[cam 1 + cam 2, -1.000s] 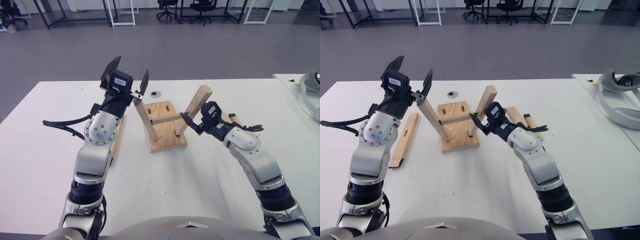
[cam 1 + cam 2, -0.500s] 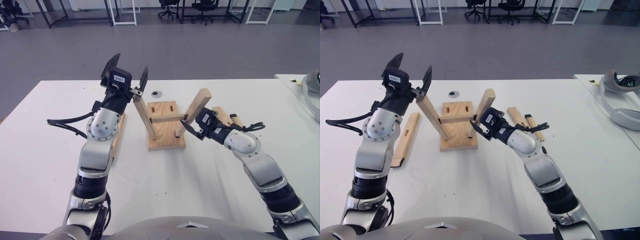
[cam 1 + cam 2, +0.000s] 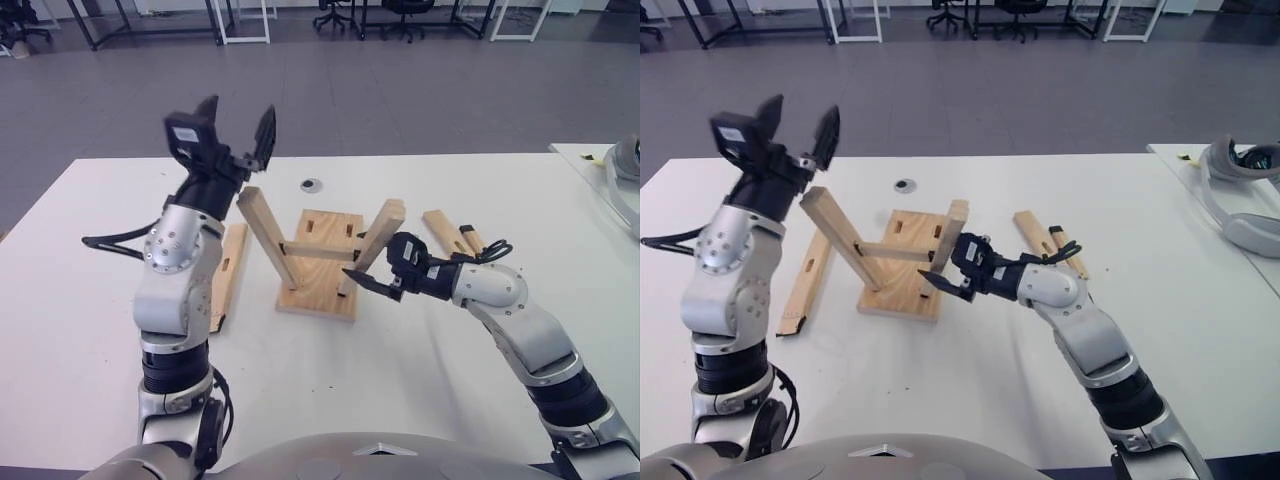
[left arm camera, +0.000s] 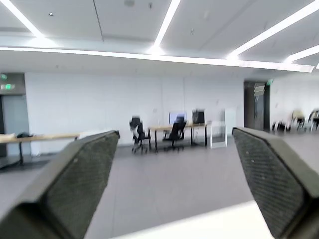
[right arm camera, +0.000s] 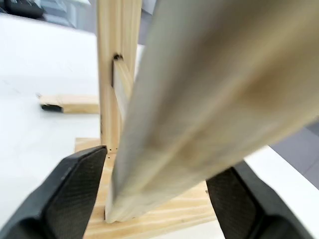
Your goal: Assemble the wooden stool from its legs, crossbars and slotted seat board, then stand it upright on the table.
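Note:
The slotted seat board lies flat on the white table. Two legs stand slanted in it, the left leg and the right leg, joined by a crossbar. My right gripper is part open around the right leg about halfway up, near the crossbar; in the right wrist view the leg runs between the fingers. My left gripper is open and raised above and left of the left leg's top, apart from it, with nothing between its fingers.
A loose slotted leg lies on the table left of the board. Two more loose wooden pieces lie to the right, behind my right forearm. A round port sits at the back and a headset at the right edge.
My left gripper has lifted up and to the left, off the top of the left leg. My right gripper has stayed at about the same height on the right leg, and the legs now lean further left.

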Tool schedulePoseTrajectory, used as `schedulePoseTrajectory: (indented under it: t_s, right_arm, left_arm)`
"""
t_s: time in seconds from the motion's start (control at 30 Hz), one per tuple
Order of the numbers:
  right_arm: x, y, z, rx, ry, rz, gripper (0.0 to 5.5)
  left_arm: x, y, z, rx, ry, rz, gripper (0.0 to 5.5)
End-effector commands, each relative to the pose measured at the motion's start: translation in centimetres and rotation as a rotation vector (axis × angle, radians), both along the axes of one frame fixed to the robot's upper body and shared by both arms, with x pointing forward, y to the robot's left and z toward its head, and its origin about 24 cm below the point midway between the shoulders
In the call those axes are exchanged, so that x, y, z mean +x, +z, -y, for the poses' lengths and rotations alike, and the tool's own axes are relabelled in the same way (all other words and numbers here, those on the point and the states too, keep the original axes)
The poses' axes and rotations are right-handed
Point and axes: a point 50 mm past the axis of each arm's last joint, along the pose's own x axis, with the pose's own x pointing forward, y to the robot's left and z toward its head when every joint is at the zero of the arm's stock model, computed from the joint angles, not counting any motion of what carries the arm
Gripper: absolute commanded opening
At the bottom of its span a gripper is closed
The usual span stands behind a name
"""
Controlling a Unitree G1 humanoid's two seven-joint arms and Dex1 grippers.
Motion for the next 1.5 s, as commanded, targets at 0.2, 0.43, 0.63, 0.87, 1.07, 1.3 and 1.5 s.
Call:
schedulePoseTrajectory:
  t_s: [0.2,0.43,0.63,0.87,1.07,1.3,1.5]
  right_arm:
    - [1.2,9.7,2.8,0.463,-0.003,0.069,3.4]
    - [3.3,13.3,0.5,0.565,0.005,0.007,3.4]
    - [3.0,4.2,-1.1,0.259,-0.079,-0.223,3.4]
    - [3.1,9.5,-2.4,0.531,0.016,-0.167,3.4]
    - [6.0,10.9,0.3,0.61,-0.134,-0.138,3.4]
    - [6.3,0.2,1.1,-0.041,-0.153,-0.121,3.4]
    - [3.3,-0.2,-0.1,-0.127,0.089,-0.099,3.4]
  left_arm:
    - [-2.0,2.8,-1.0,0.063,-0.059,0.036,4.17]
    - [-0.8,0.2,-1.8,0.177,-0.052,-0.143,4.17]
    - [-0.4,-6.8,1.6,0.262,-0.152,-0.369,4.17]
    - [0.7,-4.8,-0.7,0.206,-0.044,-0.272,4.17]
    - [-0.1,1.0,-0.8,0.122,-0.064,-0.04,4.17]
    - [-4.1,2.3,-4.7,0.02,-0.035,0.011,4.17]
    - [-9.5,-5.0,-7.4,0.113,-0.189,-0.367,4.17]
